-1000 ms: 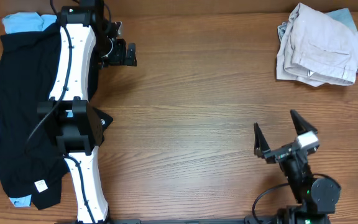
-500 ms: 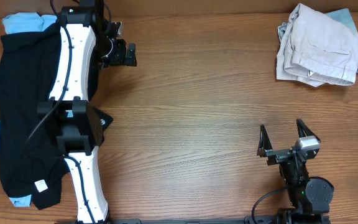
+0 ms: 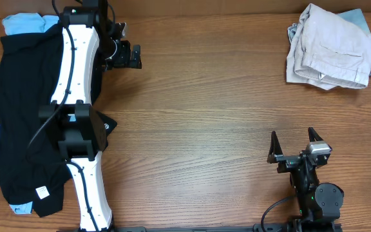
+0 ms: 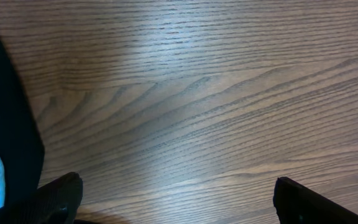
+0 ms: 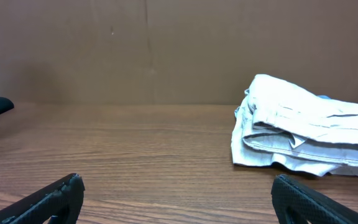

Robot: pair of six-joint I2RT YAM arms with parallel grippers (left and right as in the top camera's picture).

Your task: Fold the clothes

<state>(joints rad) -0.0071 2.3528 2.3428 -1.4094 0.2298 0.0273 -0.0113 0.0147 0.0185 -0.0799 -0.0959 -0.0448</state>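
Now my right gripper (image 3: 292, 136) sits pulled back close to its base at the near right edge, squared up toward the far side. A second ago it was angled left and reaching farther out. Its jaws stand wide apart with nothing between them.

The left gripper (image 3: 136, 55) has not moved. It hovers spread wide and empty over bare table (image 3: 205, 96), just beside the black garment (image 3: 24, 109), which lies flat along the left edge over light-blue pieces (image 3: 21, 24).

The shorts (image 3: 330, 48) lie in a loosely folded heap at the far right corner, well apart from both grippers.

I read the retreat as a reset. Nothing is held, and the black garment looks like my next piece to fold.
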